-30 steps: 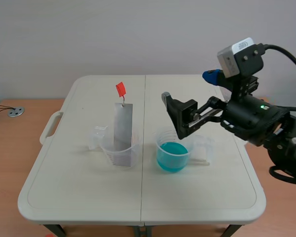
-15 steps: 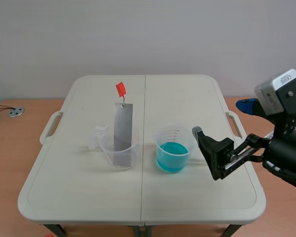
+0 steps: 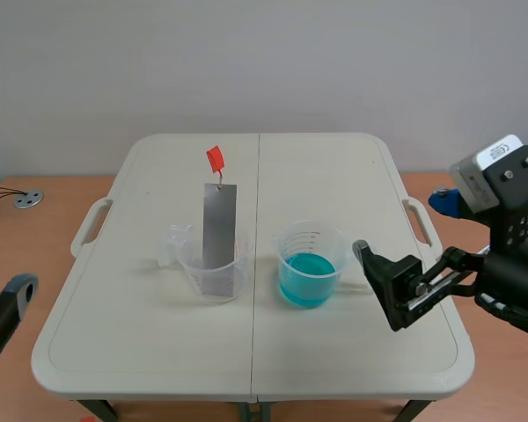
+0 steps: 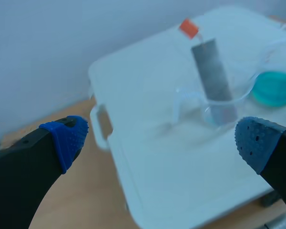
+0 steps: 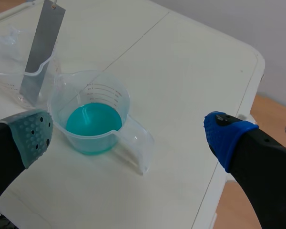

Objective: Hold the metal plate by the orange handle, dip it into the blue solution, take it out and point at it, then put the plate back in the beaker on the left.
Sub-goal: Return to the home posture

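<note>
The left claw [image 4: 162, 140] and right claw [image 5: 128, 134] stand open. Ahead of the left, the thin grey metal plate [image 4: 212, 71] seems stiff, light; pinch its small orange handle [image 4: 189, 28].

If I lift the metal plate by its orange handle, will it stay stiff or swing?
Likely stiff: the metal plate stands straight, leaning in the clear beaker. It may swing, since the orange handle seems joined by a thin link. The beaker looks light, so dragging sideways could tip it.

White folding table [image 3: 334, 167] on wood floor [image 3: 26, 259]; grey round disc [image 3: 28, 200] beside wall [image 3: 264, 61].
</note>
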